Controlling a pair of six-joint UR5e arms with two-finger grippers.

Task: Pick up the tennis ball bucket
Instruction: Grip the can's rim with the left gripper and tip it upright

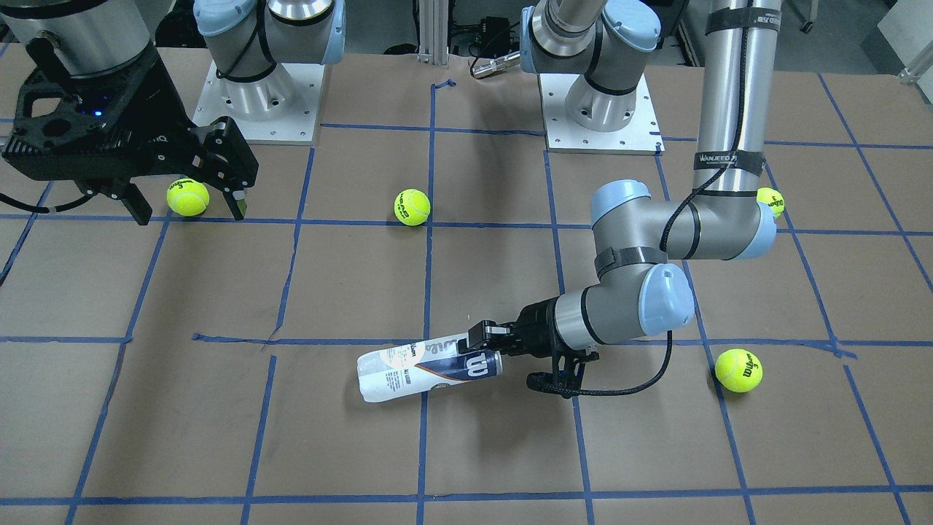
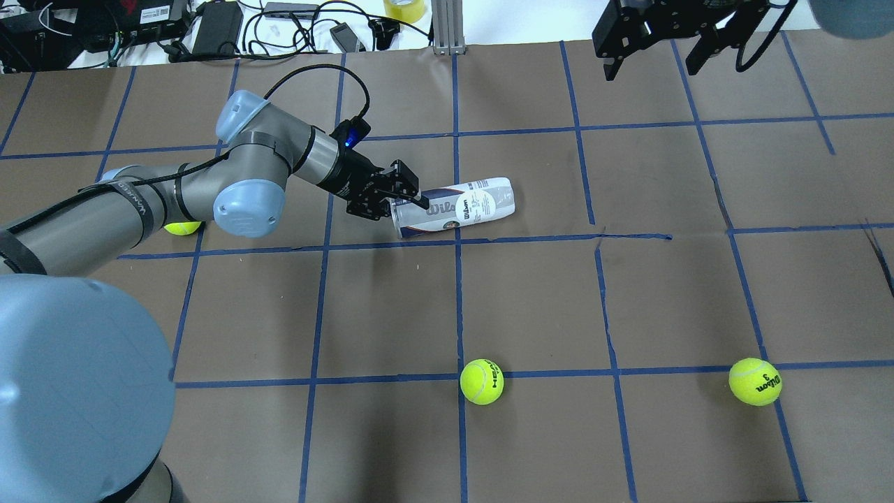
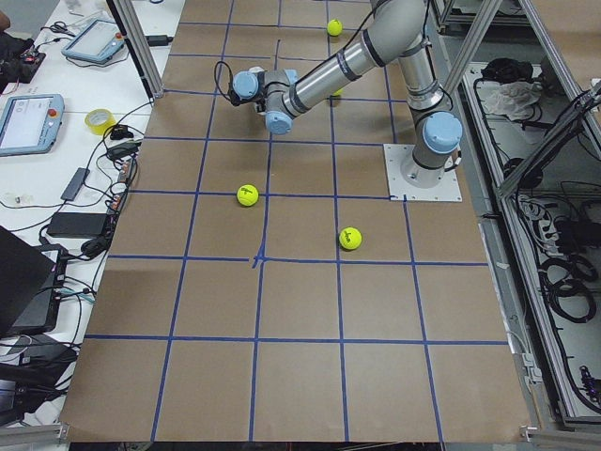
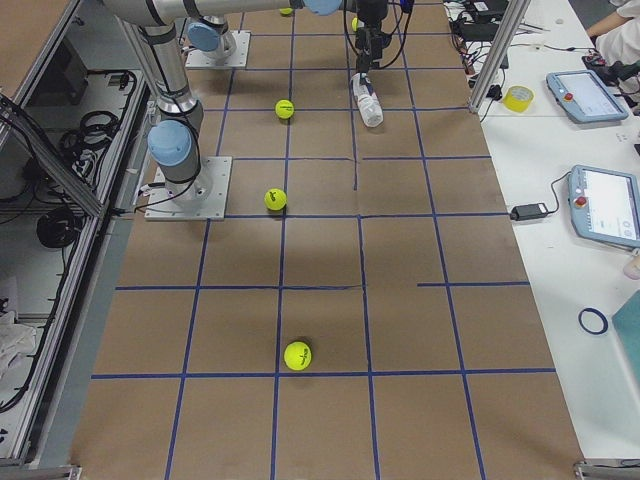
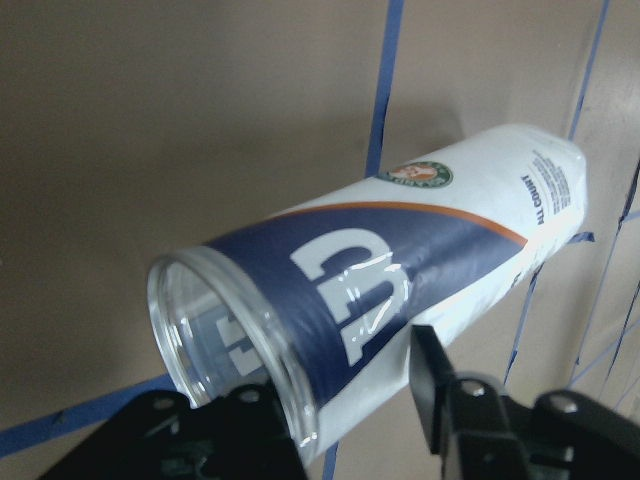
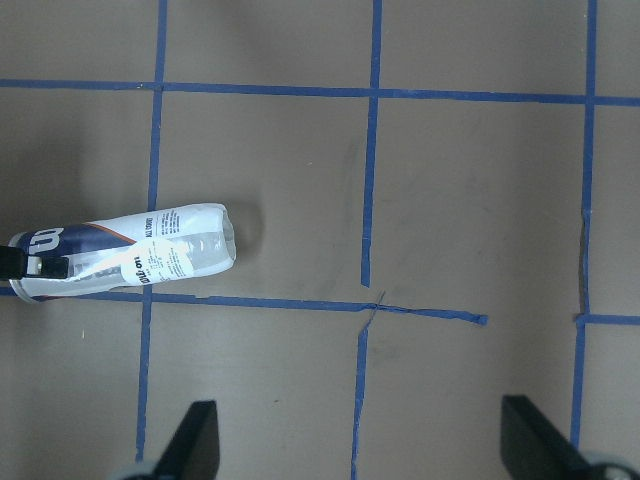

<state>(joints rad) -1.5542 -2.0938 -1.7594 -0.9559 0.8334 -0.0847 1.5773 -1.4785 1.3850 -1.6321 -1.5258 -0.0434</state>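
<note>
My left hand has its two fingers drawn in on the open, navy end of the tennis ball bucket, one on each side of the rim. There is one bucket, lying on its side near the middle of the counter, with its white end pointing away from the hand.

I count five tennis balls, all apart from the bucket. The nearest ball sits past the left arm. Farther back are the centre ball, the third ball, the fourth ball and the fifth ball. The fourth ball is half hidden behind the left arm's elbow.

From the wrist I see one finger against the label; the other is at the rim. I cannot tell whether the gripped end is off the counter.

My right hand hangs high at the far side, fingers spread wide, holding nothing.
</note>
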